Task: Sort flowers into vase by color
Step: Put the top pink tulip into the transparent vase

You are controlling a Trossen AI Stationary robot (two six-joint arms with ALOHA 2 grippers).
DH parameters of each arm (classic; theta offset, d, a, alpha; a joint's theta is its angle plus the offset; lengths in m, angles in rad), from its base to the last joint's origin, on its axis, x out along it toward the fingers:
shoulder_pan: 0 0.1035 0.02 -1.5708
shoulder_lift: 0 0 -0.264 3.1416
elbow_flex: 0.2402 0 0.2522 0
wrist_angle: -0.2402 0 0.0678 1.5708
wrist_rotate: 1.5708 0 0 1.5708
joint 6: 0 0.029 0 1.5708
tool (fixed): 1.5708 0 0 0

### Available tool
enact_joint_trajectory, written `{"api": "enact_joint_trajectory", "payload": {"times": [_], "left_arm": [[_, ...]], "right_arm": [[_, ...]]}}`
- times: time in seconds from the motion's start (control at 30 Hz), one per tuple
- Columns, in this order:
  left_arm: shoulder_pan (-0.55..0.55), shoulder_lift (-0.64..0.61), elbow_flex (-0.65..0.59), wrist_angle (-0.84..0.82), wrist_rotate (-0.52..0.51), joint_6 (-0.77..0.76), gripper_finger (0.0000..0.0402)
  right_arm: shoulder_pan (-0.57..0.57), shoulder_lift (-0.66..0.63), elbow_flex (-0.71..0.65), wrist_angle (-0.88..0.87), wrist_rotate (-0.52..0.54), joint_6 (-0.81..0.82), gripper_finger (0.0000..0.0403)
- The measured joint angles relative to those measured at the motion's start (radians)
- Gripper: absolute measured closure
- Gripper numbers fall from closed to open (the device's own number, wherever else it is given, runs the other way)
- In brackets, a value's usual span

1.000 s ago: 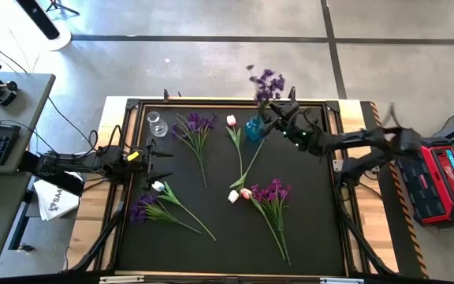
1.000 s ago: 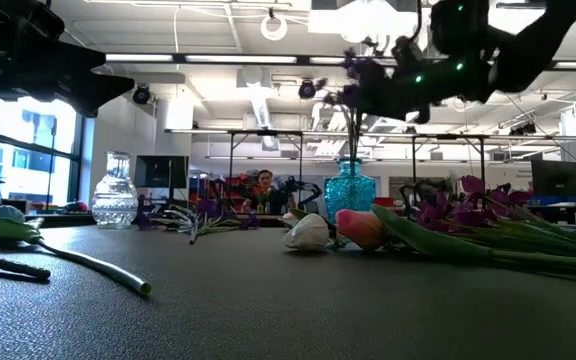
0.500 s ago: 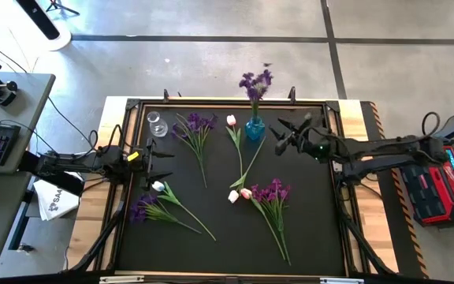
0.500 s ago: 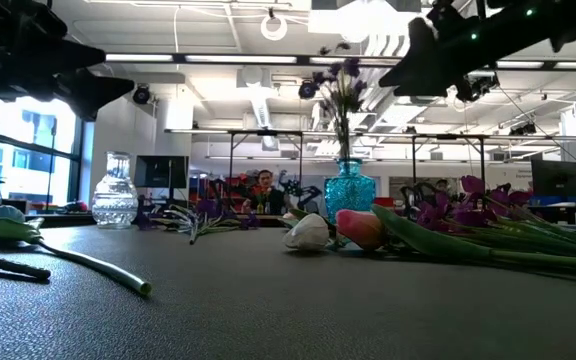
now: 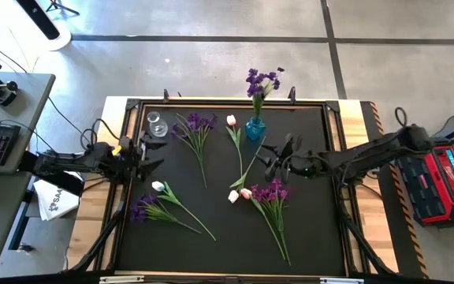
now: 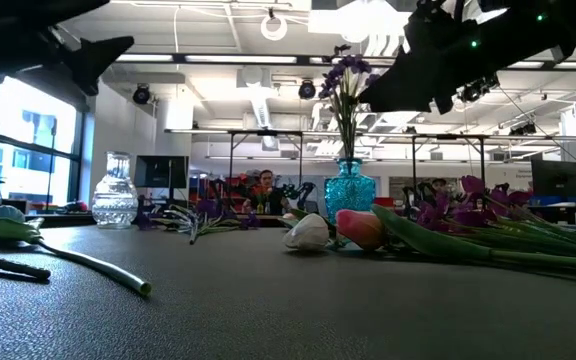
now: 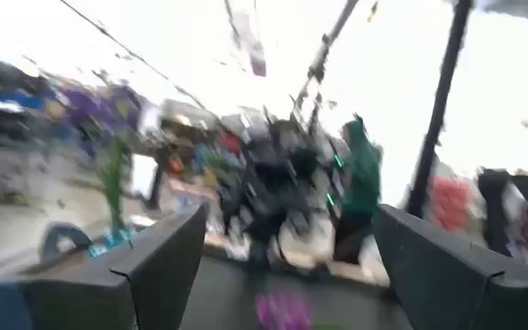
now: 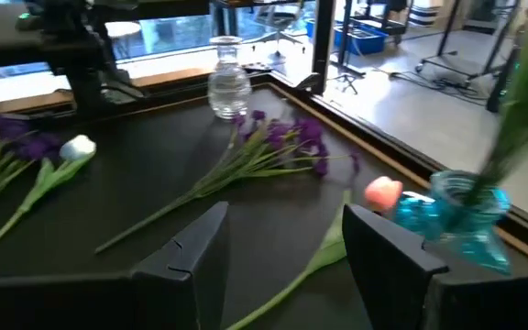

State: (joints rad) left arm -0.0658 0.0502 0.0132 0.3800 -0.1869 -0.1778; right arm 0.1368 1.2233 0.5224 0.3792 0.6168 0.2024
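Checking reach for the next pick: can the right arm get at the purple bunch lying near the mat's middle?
Probably yes. The right tool, open and empty, hovers beside that purple bunch, with nothing between them; the pink tulip only lies alongside.

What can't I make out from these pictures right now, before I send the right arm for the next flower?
- Left wrist view: motion blur smears everything beyond the left gripper; no flower can be identified there.
- Low view: the purple flower bunch and dark arms overhead hide the far right of the table; both grippers are cut off.
- Right wrist view: the blue glass vase shows, but its purple blooms run off the edge.
- High view: the clear glass vase is too small to show whether it holds anything.
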Motion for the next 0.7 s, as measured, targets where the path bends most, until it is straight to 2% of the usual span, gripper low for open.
{"api": "enact_joint_trajectory", "payload": {"times": [0.1, 0.17, 0.27, 0.37, 0.7], "left_arm": [[0.0, 0.073, 0.0, 0.067, -0.041, 0.013, 0.0101], [-0.001, 0.139, 0.001, 0.101, -0.103, 0.003, 0.0101], [-0.001, 0.257, 0.025, 0.079, -0.215, -0.011, 0.0101], [0.0, 0.403, 0.07, 0.048, -0.277, 0.014, 0.0101], [0.007, 0.921, 0.351, -0.106, -0.536, -0.023, 0.0101]], "right_arm": [[0.018, 0.012, 0.0, 0.023, 0.0, -0.006, 0.0219], [0.032, 0.003, 0.0, 0.021, 0.007, -0.023, 0.0219], [0.053, -0.023, 0.0, 0.022, 0.041, -0.053, 0.0219], [0.068, -0.049, 0.0, 0.023, 0.072, -0.075, 0.0219], [0.092, -0.065, 0.0, -0.02, 0.078, -0.052, 0.0219]]}}
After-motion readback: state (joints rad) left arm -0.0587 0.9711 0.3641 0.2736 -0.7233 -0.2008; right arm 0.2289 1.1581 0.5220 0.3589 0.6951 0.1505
